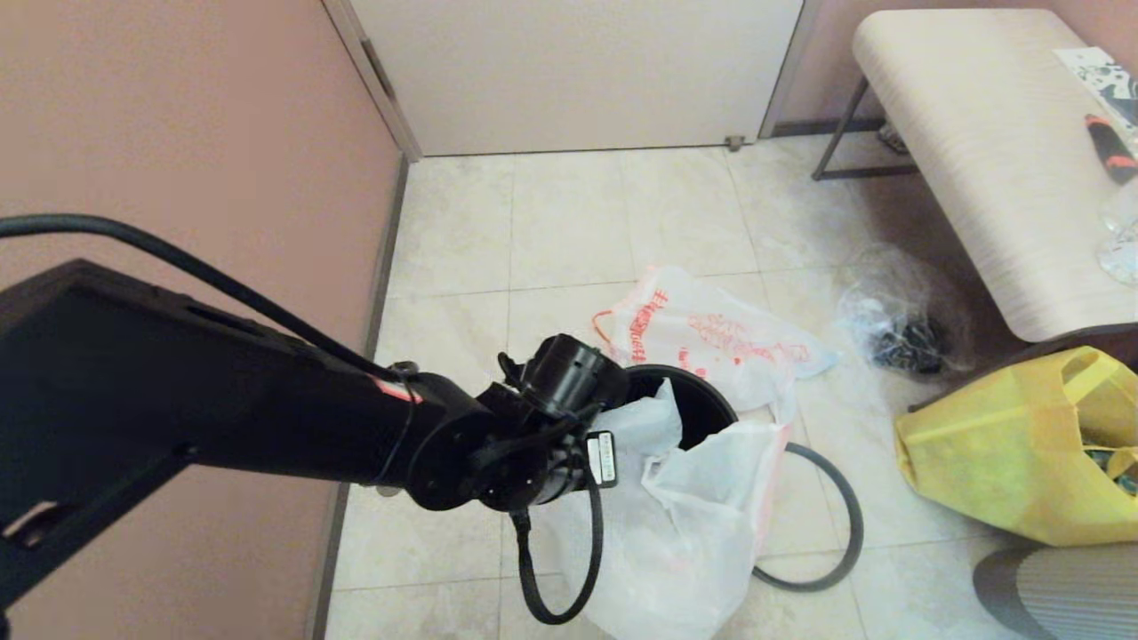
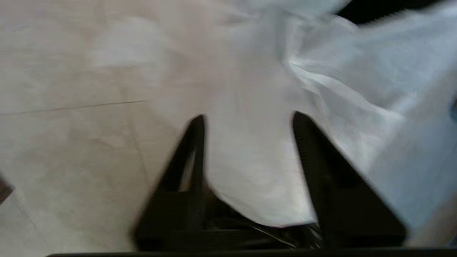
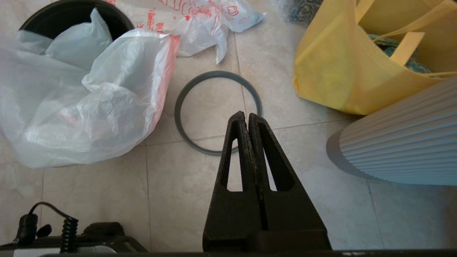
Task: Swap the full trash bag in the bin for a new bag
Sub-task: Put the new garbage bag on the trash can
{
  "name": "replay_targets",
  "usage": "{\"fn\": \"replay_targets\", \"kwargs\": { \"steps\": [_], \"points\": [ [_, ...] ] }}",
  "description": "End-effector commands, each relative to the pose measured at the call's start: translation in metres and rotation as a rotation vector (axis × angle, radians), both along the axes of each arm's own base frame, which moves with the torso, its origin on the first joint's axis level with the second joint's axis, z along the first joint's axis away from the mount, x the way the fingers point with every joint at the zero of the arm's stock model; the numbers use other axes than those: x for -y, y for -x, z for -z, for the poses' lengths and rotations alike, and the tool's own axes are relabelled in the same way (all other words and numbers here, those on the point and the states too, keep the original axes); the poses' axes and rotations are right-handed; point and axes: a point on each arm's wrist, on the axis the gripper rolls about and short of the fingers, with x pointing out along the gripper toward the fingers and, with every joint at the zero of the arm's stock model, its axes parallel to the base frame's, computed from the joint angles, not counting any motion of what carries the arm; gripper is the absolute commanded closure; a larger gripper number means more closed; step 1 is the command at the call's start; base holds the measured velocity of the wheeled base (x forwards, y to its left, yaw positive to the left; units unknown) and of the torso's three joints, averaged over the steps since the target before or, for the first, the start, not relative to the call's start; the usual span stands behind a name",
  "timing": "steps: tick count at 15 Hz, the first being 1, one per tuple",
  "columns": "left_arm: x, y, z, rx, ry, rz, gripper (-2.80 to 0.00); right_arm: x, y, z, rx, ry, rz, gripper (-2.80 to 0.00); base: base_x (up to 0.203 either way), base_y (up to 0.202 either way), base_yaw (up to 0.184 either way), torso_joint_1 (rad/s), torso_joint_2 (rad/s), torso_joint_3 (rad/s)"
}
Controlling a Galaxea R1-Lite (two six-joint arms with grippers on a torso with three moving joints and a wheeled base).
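The black bin point(image 1: 689, 404) stands on the tiled floor, and its grey hoop point(image 1: 849, 524) lies loose to its right. The milky-white new bag point(image 1: 693, 516) with a pink-orange edge is draped over the bin's near side, part of it poking into the mouth. Behind the bin the full trash bag point(image 1: 702, 333) with red print lies on the floor. My left gripper point(image 2: 249, 115) is open against the new bag, with film between its fingers point(image 2: 307, 150). My right gripper point(image 3: 246, 115) hangs shut and empty over the hoop point(image 3: 182, 117).
A clear bag with dark contents point(image 1: 898, 329) and a yellow tote point(image 1: 1013, 453) sit to the right, below a pale bench point(image 1: 996, 151). A ribbed grey object point(image 1: 1058, 587) stands at the near right. A pink wall point(image 1: 178, 133) runs close on the left.
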Motion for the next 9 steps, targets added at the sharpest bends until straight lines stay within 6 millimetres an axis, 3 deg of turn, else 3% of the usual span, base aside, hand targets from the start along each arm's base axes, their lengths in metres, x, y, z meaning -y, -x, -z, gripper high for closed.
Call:
{"fn": "replay_targets", "kwargs": {
  "steps": [1, 6, 9],
  "points": [
    [-0.011, -0.002, -0.003, 0.002, 0.007, -0.029, -2.80, 0.000, 0.000, 0.000, -0.001, 0.000, 0.000, 0.00, 0.000, 0.000, 0.000, 0.000, 0.00, 0.000],
    [-0.003, -0.037, 0.038, -0.003, -0.018, -0.063, -2.80, 0.000, 0.000, 0.000, -0.001, 0.000, 0.000, 0.00, 0.000, 0.000, 0.000, 0.000, 0.00, 0.000],
    [0.003, -0.048, 0.049, -0.008, -0.027, -0.066, -2.80, 0.000, 0.000, 0.000, -0.001, 0.000, 0.000, 0.00, 0.000, 0.000, 0.000, 0.000, 0.00, 0.000]
  ]
}}
